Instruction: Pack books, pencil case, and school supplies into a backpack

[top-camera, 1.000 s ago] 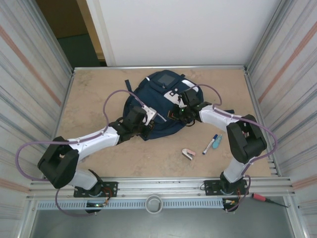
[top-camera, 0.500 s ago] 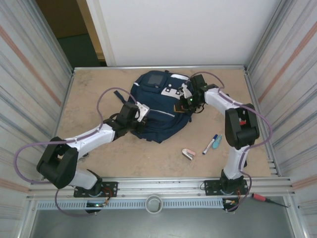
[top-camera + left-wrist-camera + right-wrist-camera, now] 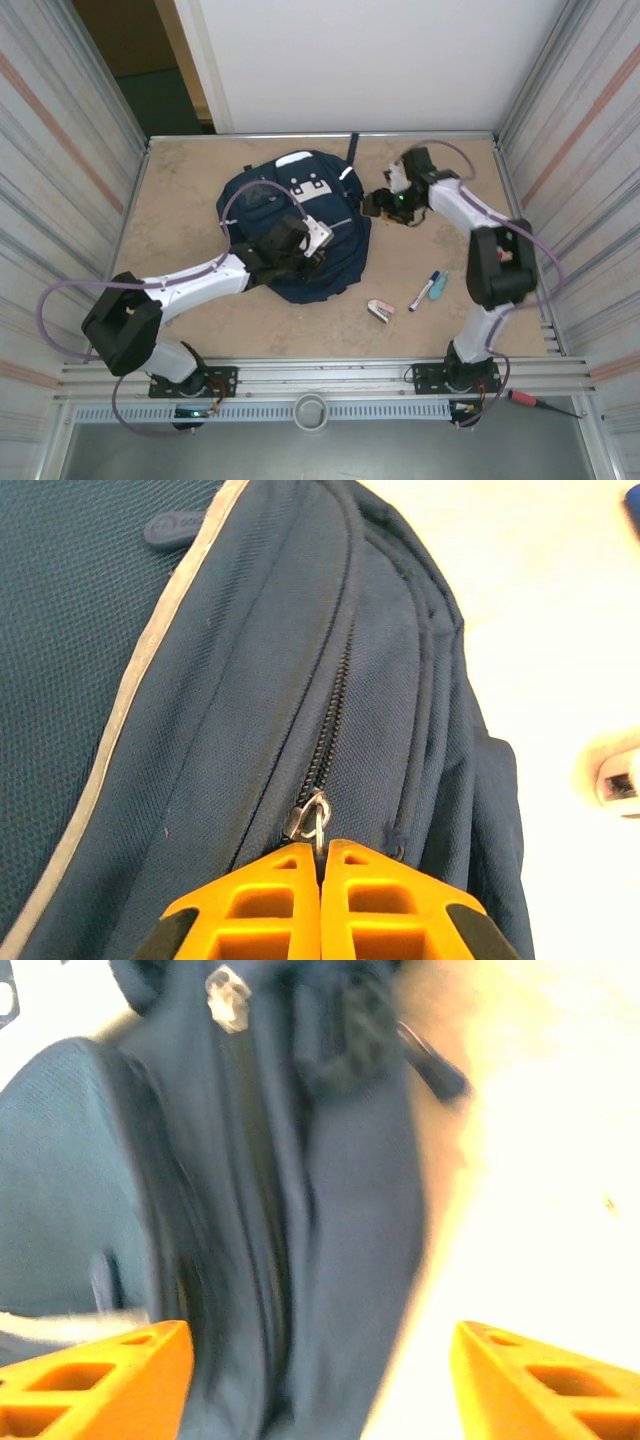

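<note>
We judge the zip step to be in hand. The left gripper [image 3: 321,852], fingers together, clamps the zipper pull [image 3: 312,820] of the backpack [image 3: 295,225] at table centre. The right gripper [image 3: 375,203] stands apart, just right of the backpack. Next, we draw the pull steadily along its track. The marker pen [image 3: 424,290] lies near right.

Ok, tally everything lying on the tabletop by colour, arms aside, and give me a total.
Navy blue: 1, the backpack
Blue and white: 1, the marker pen
Teal: 1, the small teal item
Pink and white: 1, the small pink-and-white item
Total: 4
</note>
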`<state>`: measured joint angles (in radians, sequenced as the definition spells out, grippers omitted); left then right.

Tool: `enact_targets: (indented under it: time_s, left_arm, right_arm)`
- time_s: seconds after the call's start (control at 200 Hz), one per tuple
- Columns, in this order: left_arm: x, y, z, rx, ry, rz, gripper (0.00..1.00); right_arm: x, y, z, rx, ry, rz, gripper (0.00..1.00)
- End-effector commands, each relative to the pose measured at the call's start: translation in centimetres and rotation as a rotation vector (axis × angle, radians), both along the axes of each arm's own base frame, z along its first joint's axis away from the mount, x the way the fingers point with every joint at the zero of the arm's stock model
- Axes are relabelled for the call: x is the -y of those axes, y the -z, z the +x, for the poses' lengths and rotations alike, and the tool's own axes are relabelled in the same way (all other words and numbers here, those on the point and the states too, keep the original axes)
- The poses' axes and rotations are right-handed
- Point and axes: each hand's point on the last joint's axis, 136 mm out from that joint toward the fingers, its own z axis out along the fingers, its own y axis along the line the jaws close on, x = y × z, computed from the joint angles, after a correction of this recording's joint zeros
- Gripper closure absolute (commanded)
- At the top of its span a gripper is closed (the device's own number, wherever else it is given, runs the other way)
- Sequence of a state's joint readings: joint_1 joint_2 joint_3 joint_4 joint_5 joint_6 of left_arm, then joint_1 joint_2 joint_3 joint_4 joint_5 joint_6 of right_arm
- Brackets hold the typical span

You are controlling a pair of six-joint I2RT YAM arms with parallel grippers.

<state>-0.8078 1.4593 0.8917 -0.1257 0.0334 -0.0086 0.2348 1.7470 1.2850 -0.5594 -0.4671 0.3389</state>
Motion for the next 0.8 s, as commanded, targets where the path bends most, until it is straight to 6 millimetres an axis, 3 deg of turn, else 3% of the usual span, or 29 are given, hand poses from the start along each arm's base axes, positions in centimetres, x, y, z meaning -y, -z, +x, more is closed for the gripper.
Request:
enact_targets:
  time_s: [0.0,0.135,0.271,0.311,0.361,0.416,0.476,0.646,0.797]
  left_arm:
    - [1.4,-2.2,0.7,0.027,-0.002,-0.062,1.00]
    - [1.1,-1.8,0.7,0.025,-0.006,-0.049,1.00]
    - [0.7,-1.5,0.5,0.020,-0.011,-0.033,1.00]
    - [0.4,-1.5,0.5,0.025,-0.018,-0.028,1.00]
    - [-0.1,-1.5,0.3,0.032,-0.025,-0.024,1.00]
    - [-0.8,-1.3,0.1,0.033,-0.032,-0.015,1.00]
    - [-2.2,-0.8,0.0,0.026,-0.046,0.001,1.00]
    - [-7.0,1.6,0.1,-0.017,-0.135,0.061,1.00]
    - [-9.9,1.7,1.2,0.003,-0.226,0.082,1.00]
  right_arm:
    - [-1.1,-1.6,-2.6,0.052,0.100,0.093,0.27]
    - [-5.0,0.3,-6.4,0.007,0.068,0.205,0.26]
    - [-8.0,2.0,-6.9,-0.013,0.033,0.192,0.27]
    - [-8.0,2.9,-6.6,-0.030,0.044,0.175,0.35]
    - [-7.3,3.5,-5.9,-0.029,0.068,0.161,0.55]
    - [-6.2,3.4,-5.1,-0.004,0.088,0.147,0.78]
    - [-4.9,2.6,-4.0,0.029,0.093,0.132,0.92]
    - [-2.6,0.3,-1.4,0.088,0.050,0.115,0.99]
    - [-2.5,-0.7,0.5,0.083,0.007,0.158,1.00]
